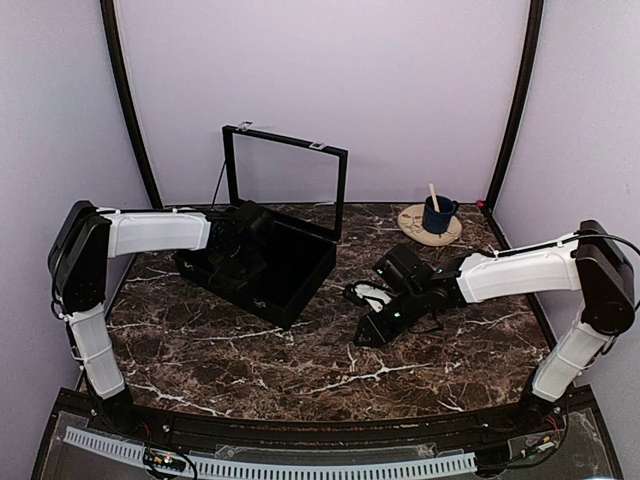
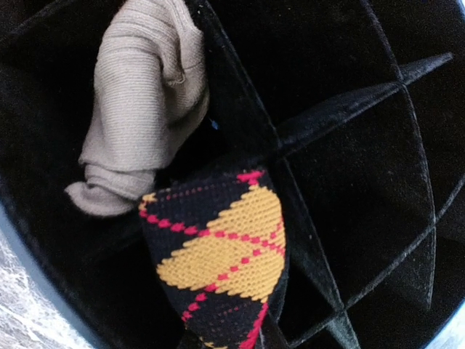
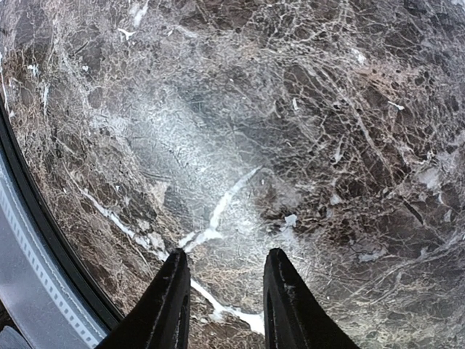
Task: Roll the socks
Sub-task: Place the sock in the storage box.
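Note:
The socks show in the left wrist view as a black roll with yellow-orange argyle diamonds and red stitching. They sit low in a compartment of the black box. My left gripper reaches down into the box and is closed on the socks. Its fingers are mostly hidden by the fabric. A tan knit bundle lies in the compartment beside them. My right gripper is open and empty just above the marble table, to the right of the box.
The box has black velvet dividers and an upright open lid. A blue mug with a stick stands on a round wooden coaster at the back right. The table's dark front rim lies left of my right gripper.

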Robot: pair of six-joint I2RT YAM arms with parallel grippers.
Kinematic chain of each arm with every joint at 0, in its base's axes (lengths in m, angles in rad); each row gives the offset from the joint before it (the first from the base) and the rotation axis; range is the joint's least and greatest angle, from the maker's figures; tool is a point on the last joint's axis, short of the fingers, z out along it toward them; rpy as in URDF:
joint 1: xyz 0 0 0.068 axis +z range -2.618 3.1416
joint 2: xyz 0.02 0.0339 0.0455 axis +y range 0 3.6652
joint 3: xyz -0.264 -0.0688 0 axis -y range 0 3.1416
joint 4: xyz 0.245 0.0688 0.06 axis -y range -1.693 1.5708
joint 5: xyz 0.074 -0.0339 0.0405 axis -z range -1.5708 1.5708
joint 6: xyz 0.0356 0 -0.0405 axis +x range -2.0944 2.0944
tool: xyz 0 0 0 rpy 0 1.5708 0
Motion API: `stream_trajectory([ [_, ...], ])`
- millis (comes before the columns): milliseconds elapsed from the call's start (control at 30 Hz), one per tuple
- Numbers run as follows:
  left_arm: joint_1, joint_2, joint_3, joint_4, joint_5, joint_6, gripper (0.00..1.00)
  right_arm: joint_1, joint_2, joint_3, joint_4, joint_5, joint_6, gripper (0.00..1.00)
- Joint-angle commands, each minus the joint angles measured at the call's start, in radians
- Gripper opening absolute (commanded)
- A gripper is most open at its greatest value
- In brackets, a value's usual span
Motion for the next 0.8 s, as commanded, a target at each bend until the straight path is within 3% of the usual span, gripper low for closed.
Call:
stream_trajectory([
  [0, 0.016, 0.034, 0.016, -0.081, 0.056, -0.021, 0.00, -0.006, -0.028, -0.011, 0.041, -0.009, -0.007, 0.33],
  [767, 0.112, 0.138, 0.055, -0.179, 0.123, 0.050, 0.00, -0.006, 0.036, -0.007, 0.131, -0.036, 0.014, 0.33],
])
